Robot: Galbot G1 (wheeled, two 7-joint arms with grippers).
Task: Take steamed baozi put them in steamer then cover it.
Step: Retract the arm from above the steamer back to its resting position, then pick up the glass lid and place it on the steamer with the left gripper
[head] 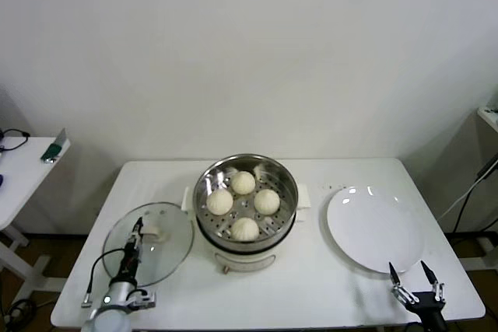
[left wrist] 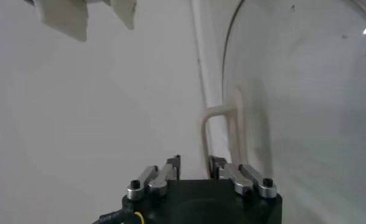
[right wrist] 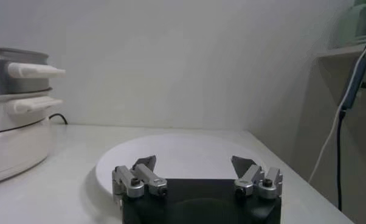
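I have the left end effector point(head: 138, 227) down over the glass cover point(head: 149, 243), which lies flat on the white surface point(head: 327, 301) just to the left of the steamer point(head: 245, 206). In the head view its fingers reach in over the cover toward the white bar handle point(head: 156, 232) at the middle, with the tips right at that handle. From the left wrist view I see the fingers point(left wrist: 171, 167) about half open and closing, with a fair gap still left between them, and the pale handle point(left wrist: 222, 131) stands just beyond the tips, in line with that gap; I cannot tell from these views whether the fingers actually pinch the handle or only stand beside it. The steamer sits in the middle of the surface with no cover on it, and all four buns point(head: 243, 182) rest inside on the perforated tray, close to one another. The right end effector point(head: 413, 276) waits at the near right corner of the surface, released, its fingers spread wide apart and holding nothing. Just beyond it lies the white plate point(head: 373, 227), bare, to the right of the steamer; in the right wrist view the plate point(right wrist: 177, 155) shows directly ahead of the spread fingers, with the steamer's side handles point(right wrist: 34, 71) off to one side.
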